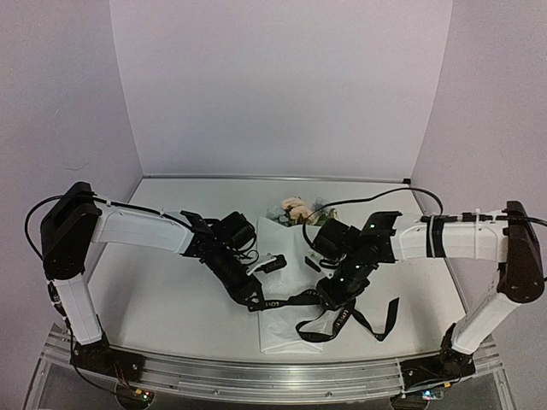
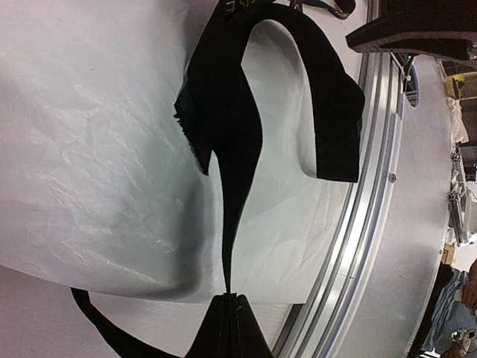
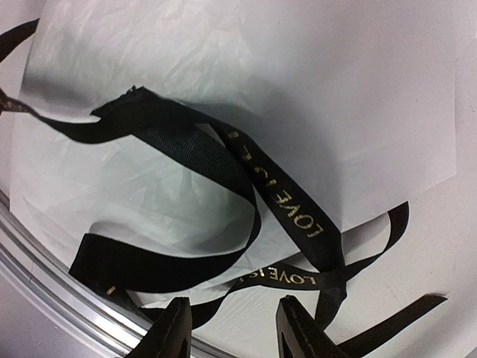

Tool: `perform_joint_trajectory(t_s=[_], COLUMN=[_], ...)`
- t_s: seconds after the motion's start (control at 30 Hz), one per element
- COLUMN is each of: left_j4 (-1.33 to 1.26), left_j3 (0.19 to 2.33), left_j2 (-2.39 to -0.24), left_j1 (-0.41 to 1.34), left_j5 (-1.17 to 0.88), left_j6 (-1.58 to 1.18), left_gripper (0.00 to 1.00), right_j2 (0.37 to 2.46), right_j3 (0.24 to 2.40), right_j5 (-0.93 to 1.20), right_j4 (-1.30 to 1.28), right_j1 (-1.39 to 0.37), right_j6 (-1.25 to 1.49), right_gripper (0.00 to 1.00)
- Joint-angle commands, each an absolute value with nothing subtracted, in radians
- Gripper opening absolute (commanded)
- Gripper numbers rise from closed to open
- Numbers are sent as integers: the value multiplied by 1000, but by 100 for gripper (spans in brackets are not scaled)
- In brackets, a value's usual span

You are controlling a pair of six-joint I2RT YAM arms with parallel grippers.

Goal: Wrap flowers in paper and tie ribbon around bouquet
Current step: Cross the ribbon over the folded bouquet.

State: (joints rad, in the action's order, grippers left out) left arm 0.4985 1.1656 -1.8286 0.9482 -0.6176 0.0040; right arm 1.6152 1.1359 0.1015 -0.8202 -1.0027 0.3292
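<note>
My left end effector (image 2: 229, 298) is pinched shut on the ribbon (image 2: 231, 134) over the paper (image 2: 89, 149). My right end effector (image 3: 232, 321) stands partly open, holding nothing. The flowers (image 1: 297, 208) are at the paper's far end.

The left arm (image 1: 137, 229) and right arm (image 1: 444, 239) both bend in over the paper (image 1: 282, 333). The left fingers (image 2: 216, 332) are squeezed together, pinching the ribbon (image 2: 231, 149). The right fingers (image 3: 170, 332) stand apart, holding nothing.

partly hidden, partly cropped
flowers (image 1: 297, 209) mostly behind the right arm (image 1: 376, 235), stems seemingly under paper (image 1: 282, 329); ribbon (image 3: 287, 201) ends cut off at the wrist views' edges.
</note>
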Motion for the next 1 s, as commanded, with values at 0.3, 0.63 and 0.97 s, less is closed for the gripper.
perform_joint_trajectory(t_s=[0.3, 0.63, 0.97], left_j4=[482, 472, 495], left_j3=[1202, 1210, 1214], left_j2=[-1791, -1749, -1736], left_j1=[949, 949, 948], left_j5=[-613, -616, -606], left_j6=[19, 17, 31], left_gripper=[2, 2, 2], right_j2=[1730, 1776, 1755], right_j3=[1220, 1244, 1212], right_j5=[115, 334, 386], right_j4=[-830, -694, -574], right_j1=[-994, -985, -959], right_j6=[383, 463, 533], right_gripper=[6, 0, 0])
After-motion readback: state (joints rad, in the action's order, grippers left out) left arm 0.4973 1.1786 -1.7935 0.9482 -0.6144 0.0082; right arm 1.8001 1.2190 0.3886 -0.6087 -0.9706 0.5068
